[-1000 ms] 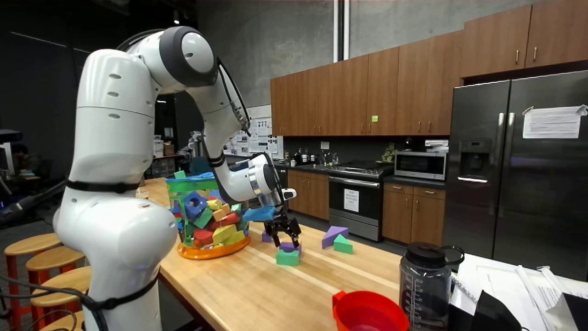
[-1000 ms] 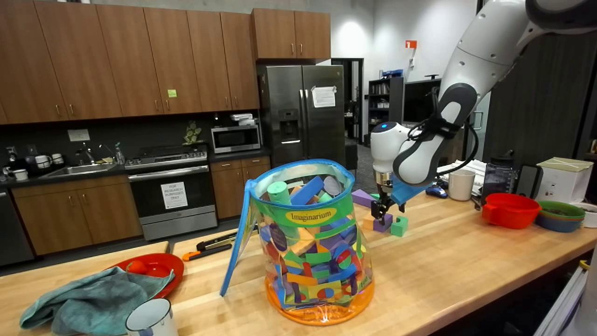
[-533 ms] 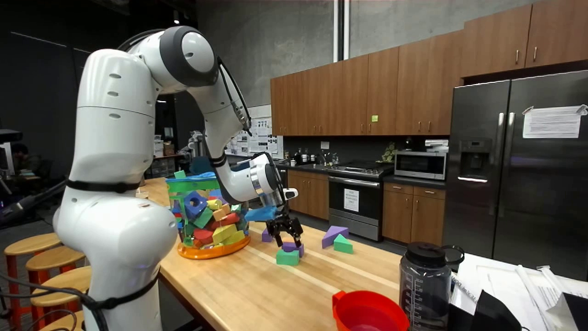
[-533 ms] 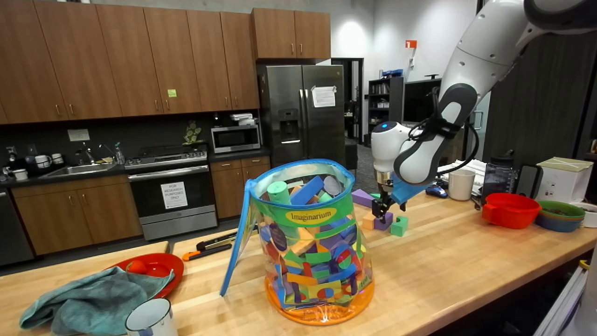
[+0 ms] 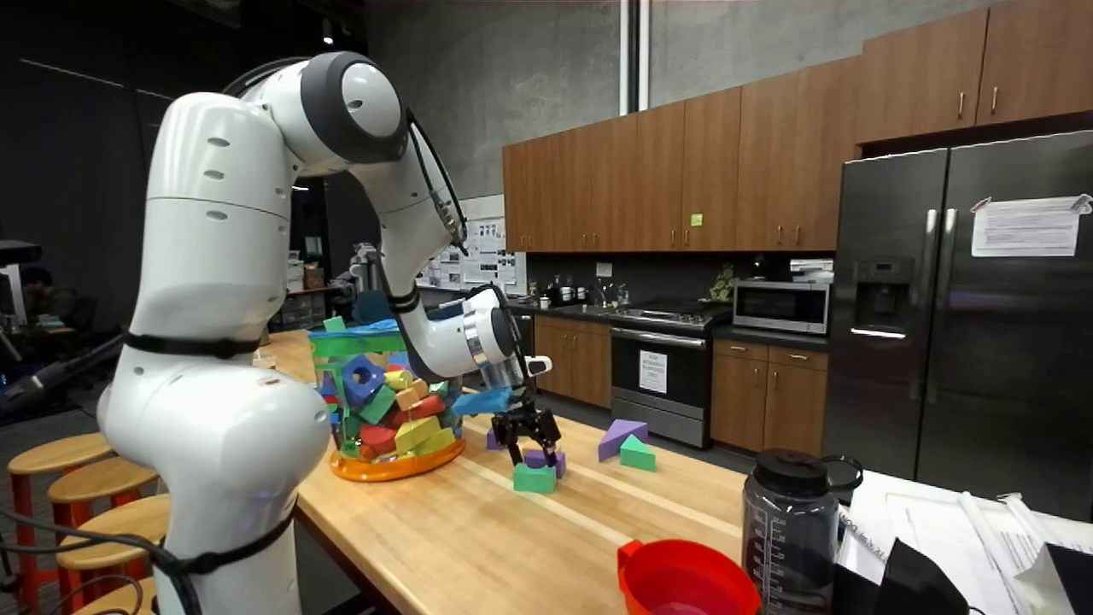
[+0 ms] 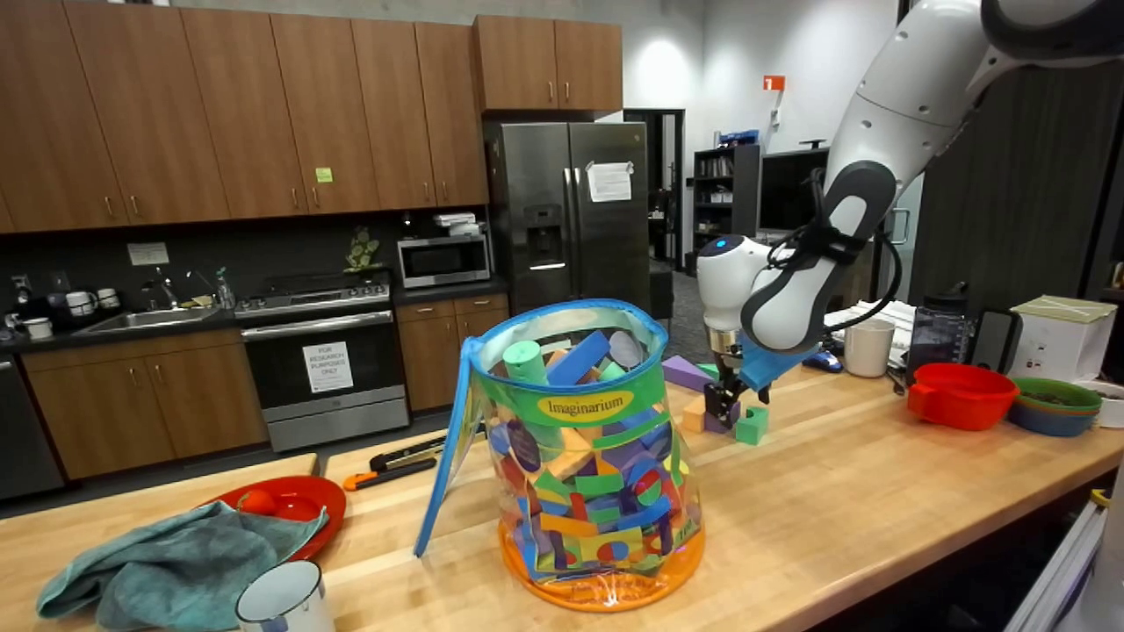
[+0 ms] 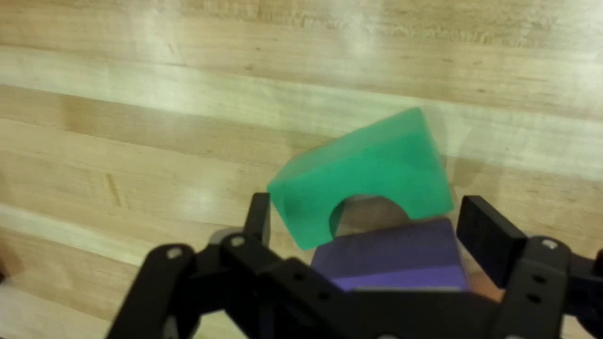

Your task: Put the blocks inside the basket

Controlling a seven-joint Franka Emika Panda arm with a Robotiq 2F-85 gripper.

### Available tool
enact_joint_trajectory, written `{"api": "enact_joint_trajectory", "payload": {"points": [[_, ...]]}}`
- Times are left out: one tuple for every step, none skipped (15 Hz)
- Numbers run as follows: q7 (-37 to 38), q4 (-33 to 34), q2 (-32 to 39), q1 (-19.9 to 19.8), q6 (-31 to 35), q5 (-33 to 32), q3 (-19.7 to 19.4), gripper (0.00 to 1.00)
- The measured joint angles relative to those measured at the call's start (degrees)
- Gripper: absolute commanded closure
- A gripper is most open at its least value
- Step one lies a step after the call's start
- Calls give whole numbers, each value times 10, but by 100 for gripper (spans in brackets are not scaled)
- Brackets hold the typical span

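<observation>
Jaws gape over wooden tabletop (image 6: 843,483) — kitchen (image 5: 657,184) beyond.

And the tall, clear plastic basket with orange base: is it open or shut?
Open. The basket has its blue-edged clear lid hanging down outside, leaving the round blue rim uncovered.

Glossy white arm (image 5: 218,256), grey joint ring (image 5: 318,102), black cables (image 5: 168,559), black jaws.

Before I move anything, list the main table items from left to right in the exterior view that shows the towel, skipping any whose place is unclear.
Teal towel, see-through basket, orange block, notched green block, off-white mug, red bowl.
</observation>
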Motion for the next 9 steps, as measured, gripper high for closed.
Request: {"api": "enact_joint_trajectory", "payload": {"points": [[0,0,5,1,-14,0,0,0],[0,1,10,2,-26,0,0,0],[0,1,14,2,-34,0,0,0],[0,1,18,2,-40,0,0,0],[0,4,21,2,-42,0,0,25],[0,5,21,3,-45,0,0,26],[0,6,22,4,-45,1,0,31],[0,7,21,5,-45,2,1,37],[-1,7,21,7,-44,2,1,45]]}}
